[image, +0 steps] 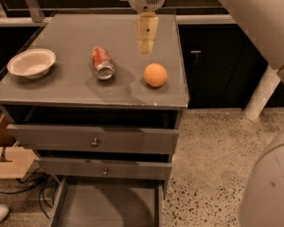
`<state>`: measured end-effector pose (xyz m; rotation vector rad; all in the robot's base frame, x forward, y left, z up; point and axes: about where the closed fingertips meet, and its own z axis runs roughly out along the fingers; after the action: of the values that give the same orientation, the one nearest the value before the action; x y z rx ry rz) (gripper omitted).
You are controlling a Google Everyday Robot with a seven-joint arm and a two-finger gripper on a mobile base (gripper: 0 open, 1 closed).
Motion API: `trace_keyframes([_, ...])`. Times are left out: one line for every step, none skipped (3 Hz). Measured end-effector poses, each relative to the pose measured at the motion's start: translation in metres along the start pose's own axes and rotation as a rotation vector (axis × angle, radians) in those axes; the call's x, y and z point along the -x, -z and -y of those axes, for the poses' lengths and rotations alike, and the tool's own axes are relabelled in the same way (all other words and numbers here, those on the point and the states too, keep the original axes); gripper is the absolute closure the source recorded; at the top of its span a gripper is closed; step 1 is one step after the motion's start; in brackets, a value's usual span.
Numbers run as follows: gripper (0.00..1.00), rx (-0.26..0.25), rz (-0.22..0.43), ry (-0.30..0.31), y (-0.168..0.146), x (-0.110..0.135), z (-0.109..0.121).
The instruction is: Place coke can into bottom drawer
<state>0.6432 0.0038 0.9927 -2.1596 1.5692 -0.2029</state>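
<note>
I see gripper (pixel 146 44) over bench (pixel 71 32) rear, opening can't tell | coke can (pixel 102 63) lying between bowl (pixel 31 63) and orange (pixel 155 74) | bottom drawer (pixel 109 207) open

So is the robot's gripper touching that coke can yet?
Apart. The camera view shows the gripper hanging over the back of the cabinet top, with bare grey surface between it and the coke can lying on its side.
</note>
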Motion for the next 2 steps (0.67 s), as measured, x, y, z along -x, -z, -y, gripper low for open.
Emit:
trace_keyframes([0.00, 0.001, 0.011, 0.003, -0.008, 0.007, 0.012])
trace_keyframes([0.00, -0.008, 0.069, 0.023, -0.047, 0.041, 0.056])
